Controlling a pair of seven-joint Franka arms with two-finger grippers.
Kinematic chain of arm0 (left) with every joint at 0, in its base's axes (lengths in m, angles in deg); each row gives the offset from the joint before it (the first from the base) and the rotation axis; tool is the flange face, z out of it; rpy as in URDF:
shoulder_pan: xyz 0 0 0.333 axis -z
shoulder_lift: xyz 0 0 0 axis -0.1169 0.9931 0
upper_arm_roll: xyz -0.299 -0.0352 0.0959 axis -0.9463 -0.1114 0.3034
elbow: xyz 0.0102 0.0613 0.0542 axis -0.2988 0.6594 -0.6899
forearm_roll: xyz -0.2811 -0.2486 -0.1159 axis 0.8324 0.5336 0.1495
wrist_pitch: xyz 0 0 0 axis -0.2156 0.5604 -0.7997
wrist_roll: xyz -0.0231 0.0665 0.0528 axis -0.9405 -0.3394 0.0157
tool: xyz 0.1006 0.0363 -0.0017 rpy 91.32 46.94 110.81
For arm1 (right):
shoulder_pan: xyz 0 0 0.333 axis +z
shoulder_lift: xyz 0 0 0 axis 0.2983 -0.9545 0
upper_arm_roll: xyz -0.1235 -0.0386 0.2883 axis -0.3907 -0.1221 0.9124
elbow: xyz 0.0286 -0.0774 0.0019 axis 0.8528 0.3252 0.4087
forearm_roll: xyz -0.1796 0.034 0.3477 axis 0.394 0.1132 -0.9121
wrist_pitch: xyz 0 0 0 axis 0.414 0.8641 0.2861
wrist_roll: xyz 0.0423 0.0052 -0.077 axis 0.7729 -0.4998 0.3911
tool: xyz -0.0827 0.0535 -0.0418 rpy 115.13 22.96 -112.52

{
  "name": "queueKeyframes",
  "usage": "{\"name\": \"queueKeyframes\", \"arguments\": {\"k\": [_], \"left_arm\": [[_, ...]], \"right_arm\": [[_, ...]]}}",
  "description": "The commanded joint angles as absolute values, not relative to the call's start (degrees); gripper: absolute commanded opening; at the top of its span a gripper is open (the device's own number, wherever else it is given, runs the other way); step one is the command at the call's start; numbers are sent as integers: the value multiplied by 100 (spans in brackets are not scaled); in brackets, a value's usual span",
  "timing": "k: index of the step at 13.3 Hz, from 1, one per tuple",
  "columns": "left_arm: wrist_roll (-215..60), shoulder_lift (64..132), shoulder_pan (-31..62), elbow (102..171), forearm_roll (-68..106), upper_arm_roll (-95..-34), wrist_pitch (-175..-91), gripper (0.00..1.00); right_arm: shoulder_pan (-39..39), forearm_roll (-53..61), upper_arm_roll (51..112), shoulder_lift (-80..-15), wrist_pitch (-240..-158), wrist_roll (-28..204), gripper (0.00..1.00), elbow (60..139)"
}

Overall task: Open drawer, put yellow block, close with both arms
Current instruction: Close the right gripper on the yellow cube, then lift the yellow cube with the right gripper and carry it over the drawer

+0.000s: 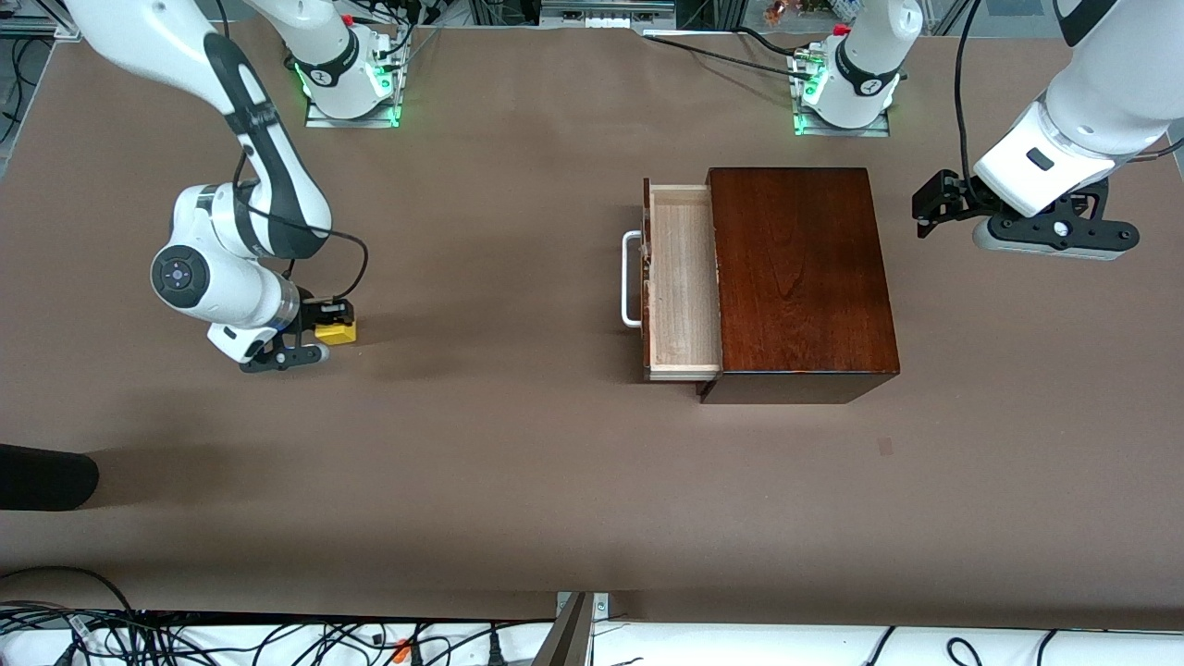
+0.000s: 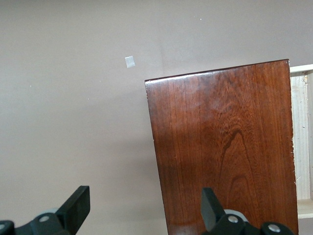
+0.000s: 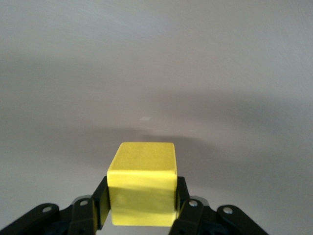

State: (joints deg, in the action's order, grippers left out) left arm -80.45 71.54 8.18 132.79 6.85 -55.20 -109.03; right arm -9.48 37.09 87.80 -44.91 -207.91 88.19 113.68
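The drawer [image 1: 684, 282] stands pulled open from the mahogany box [image 1: 800, 277], with its pale tray empty and its white handle [image 1: 631, 277] toward the right arm's end. My right gripper [image 1: 333, 324] is shut on the yellow block [image 1: 335, 331] lifted clear of the table, far from the drawer toward the right arm's end. The right wrist view shows the block [image 3: 142, 188] clamped between both fingers [image 3: 100, 200]. My left gripper [image 1: 930, 208] is open and empty in the air over the box's edge at the left arm's end. In the left wrist view [image 2: 144, 210] it shows above the box top [image 2: 225, 147].
A black object [image 1: 46, 476] lies at the table's edge near the front camera, at the right arm's end. A small pale mark [image 1: 885, 446] is on the brown table nearer the camera than the box. Cables run along the near edge.
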Motion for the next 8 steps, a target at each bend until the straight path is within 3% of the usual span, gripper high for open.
{"name": "queueKeyframes", "arguments": {"k": [1,5,8], "left_arm": [[-8304,7137,768,13224,639,-5544,-10820,100],[-8313,7137,777,13154,630,-5570,-10803,100],[-8304,7172,785,13100,630,-5596,-10803,100]], "right_arm": [[-761,3728,9152,-4376,-19839,8875,10,10446],[248,3886,9189,-4438,-18757,8875,10,9364],[1513,4586,9189,-4560,-18711,8892,10,8792]]}}
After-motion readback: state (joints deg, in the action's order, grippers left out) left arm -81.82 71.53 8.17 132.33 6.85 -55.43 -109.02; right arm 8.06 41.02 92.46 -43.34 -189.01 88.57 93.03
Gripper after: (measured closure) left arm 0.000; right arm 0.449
